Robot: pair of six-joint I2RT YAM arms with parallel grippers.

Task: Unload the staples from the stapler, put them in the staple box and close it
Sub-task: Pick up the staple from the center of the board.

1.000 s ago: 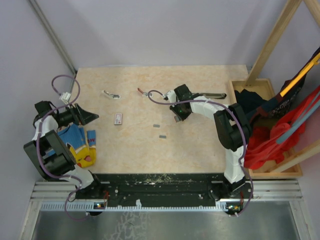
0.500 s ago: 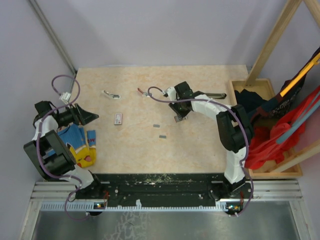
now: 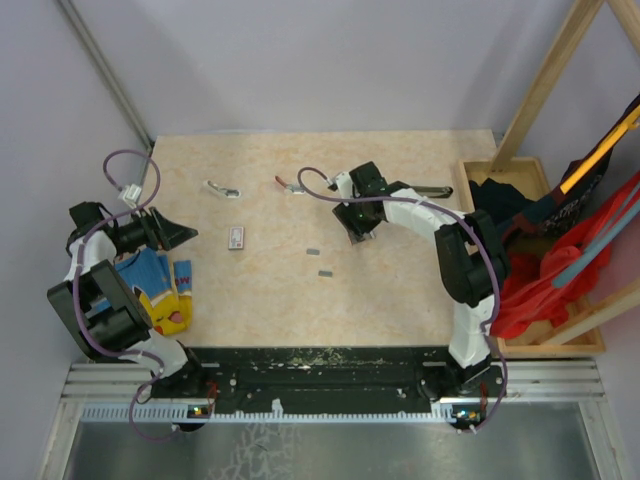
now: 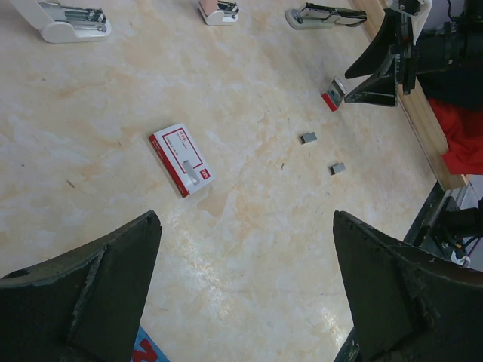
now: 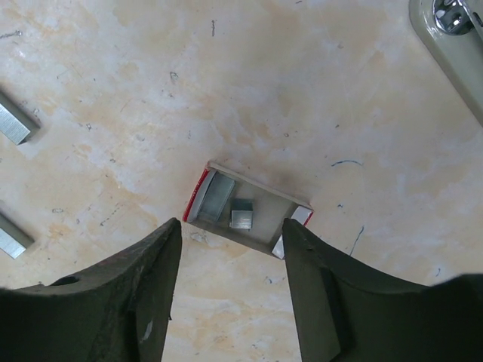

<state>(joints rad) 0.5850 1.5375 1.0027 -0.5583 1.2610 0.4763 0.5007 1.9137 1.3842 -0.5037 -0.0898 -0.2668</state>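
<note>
Grey staples (image 5: 219, 197) in small box (image 5: 260, 183) just beyond parted, empty right jaws, left jaws wide apart

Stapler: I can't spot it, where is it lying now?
Top view: the stapler lies at the table's far right, beside the wooden crate, beyond the right end effector.

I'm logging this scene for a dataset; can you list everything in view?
stapler: one, black and silver, far right of table
staples: two loose grey strips mid-table, two more in the tray
tray: one, red-edged, below right pincer
box: one, white and red, left of centre
clips: two, silvery, far side
cloth: one, blue and yellow, left edge
crate: one, wooden, right of table
left pincer: one, black, open, at left edge
right pincer: one, black, open, above tray
</note>
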